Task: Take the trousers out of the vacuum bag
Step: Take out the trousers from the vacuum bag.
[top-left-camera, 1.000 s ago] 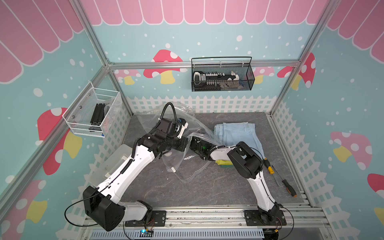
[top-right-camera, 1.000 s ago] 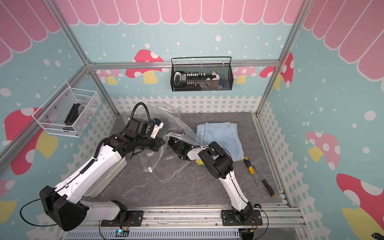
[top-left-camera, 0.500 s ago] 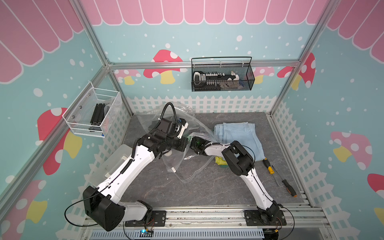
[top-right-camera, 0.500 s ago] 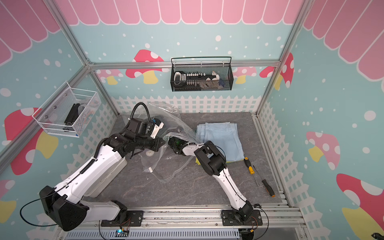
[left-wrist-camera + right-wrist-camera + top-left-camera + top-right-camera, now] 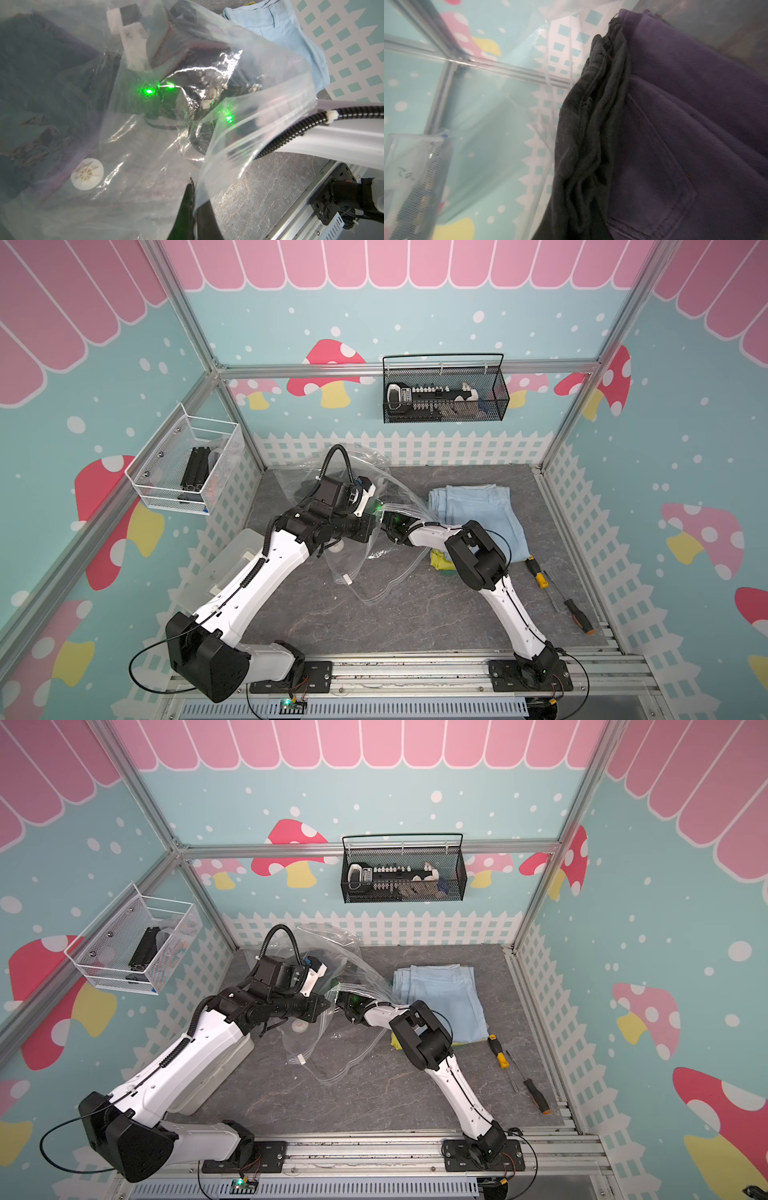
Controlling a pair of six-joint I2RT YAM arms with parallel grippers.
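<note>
Left gripper is pressed together on the mouth edge of the crinkly transparent plastic vacuum bag. Right gripper sits inside it; I cannot tell its closure. The folded dark green trousers and folded purple trousers lie inside, touching, so a pull may drag both or tug the film free.

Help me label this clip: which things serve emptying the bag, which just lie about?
Job: clear plastic vacuum bag; folded purple trousers; dark green trousers; light blue trousers; yellow trousers.
Lying about: yellow screwdriver; orange screwdriver; translucent hard box; black wire basket; white mesh basket.
</note>
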